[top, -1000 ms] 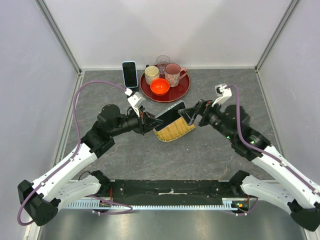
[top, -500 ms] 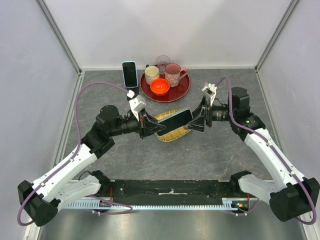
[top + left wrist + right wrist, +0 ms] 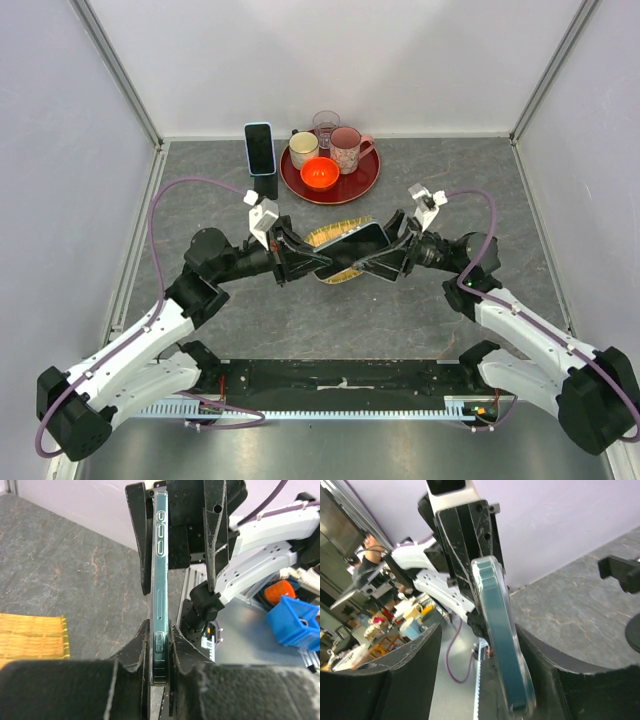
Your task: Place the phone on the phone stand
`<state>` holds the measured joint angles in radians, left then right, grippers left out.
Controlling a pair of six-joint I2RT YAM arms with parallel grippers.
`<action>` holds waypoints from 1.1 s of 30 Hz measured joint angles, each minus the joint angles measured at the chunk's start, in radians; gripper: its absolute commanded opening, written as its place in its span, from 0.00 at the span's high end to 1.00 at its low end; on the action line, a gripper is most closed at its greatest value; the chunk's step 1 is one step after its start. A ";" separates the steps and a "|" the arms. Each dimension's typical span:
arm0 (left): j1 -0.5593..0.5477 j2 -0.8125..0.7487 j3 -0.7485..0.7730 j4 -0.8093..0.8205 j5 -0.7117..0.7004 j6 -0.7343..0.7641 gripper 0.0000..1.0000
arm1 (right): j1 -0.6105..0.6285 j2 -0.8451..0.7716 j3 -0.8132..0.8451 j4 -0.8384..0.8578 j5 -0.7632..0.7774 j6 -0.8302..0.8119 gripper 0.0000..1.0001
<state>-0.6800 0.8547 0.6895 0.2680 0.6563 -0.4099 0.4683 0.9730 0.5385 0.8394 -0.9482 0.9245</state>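
A dark teal phone [image 3: 350, 248] in a clear case hangs edge-up in the air between my two grippers, over a yellow woven mat [image 3: 338, 275]. My left gripper [image 3: 318, 258] is shut on its left end; the left wrist view shows both pads [image 3: 142, 640] pressed on the phone [image 3: 159, 580]. My right gripper [image 3: 380, 262] is open, its jaws on either side of the phone's right end [image 3: 500, 630]. A black phone stand [image 3: 265, 185] stands at the back left with a light blue phone [image 3: 260, 148] upright on it.
A red tray [image 3: 372, 185] at the back centre holds three cups and an orange bowl [image 3: 320, 175]. The mat also shows in the left wrist view [image 3: 30, 635]. White walls close the table on three sides.
The phone has moved slightly toward the front, still held in the air. My right arm has swung round, and its open jaws now straddle the phone's right end.
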 measured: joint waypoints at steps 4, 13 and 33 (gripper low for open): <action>0.002 -0.022 -0.054 0.125 -0.001 -0.077 0.98 | 0.125 0.033 -0.007 0.122 0.176 0.042 0.50; 0.002 -0.093 -0.076 0.199 -0.051 -0.097 0.98 | 0.156 -0.019 -0.021 0.192 0.393 0.037 0.55; 0.013 -0.090 -0.104 0.301 -0.023 -0.163 0.82 | 0.155 0.045 0.041 0.261 0.348 -0.031 1.00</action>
<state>-0.6670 0.7650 0.5858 0.5694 0.6338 -0.5732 0.6231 1.0176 0.5797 1.1007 -0.6003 0.8932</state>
